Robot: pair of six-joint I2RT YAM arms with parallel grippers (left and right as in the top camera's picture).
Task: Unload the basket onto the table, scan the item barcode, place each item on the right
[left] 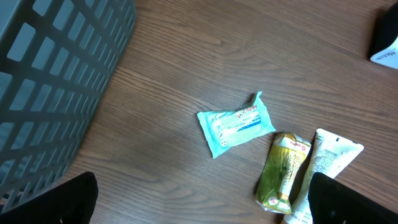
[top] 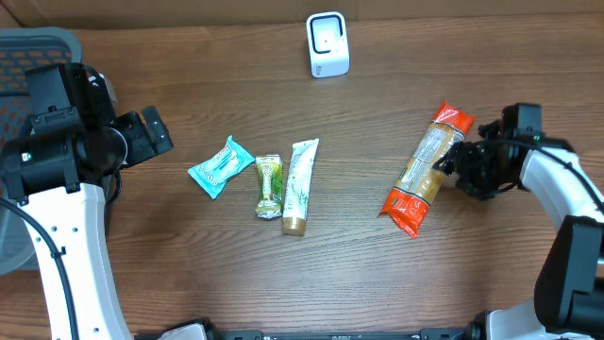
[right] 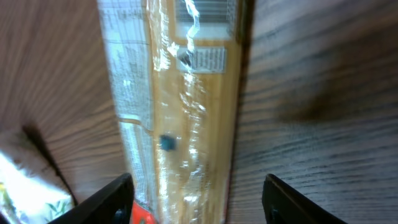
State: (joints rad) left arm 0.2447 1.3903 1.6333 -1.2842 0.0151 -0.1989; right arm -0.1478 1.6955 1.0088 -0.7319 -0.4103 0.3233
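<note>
As I look down from the overhead camera, the long snack package (top: pixel 426 169), orange and red with a clear middle, lies flat and slanted on the right part of the wooden table (top: pixel 377 283). The right gripper (top: pixel 450 162) is at its right edge, about the middle of its length. In the right wrist view the two dark fingers (right: pixel 109 199) stand apart with the package between them. One finger is at the package's edge, and beside the other finger I see a strip of bare wood. So this claw is released: it straddles the package and does not clench it. Near the top of that view the wrapper has a patch of fine printed lines, but it is too blurred for me to say it is the barcode.

The white scanner (top: pixel 327 44) stands at the far edge of the table, near the middle, well apart from the package.

The left gripper (top: pixel 151 132) hangs over the left side of the table with its jaws spread wide, and nothing is between them. Its wrist camera looks on a teal packet (left: pixel 236 123), a green packet (left: pixel 283 171) and a pale tube (left: pixel 326 163). The green packet and the tube lie side by side, and the teal packet is just beside them. A grey basket (left: pixel 56 74) with a grid wall is at the left edge of the table.
</note>
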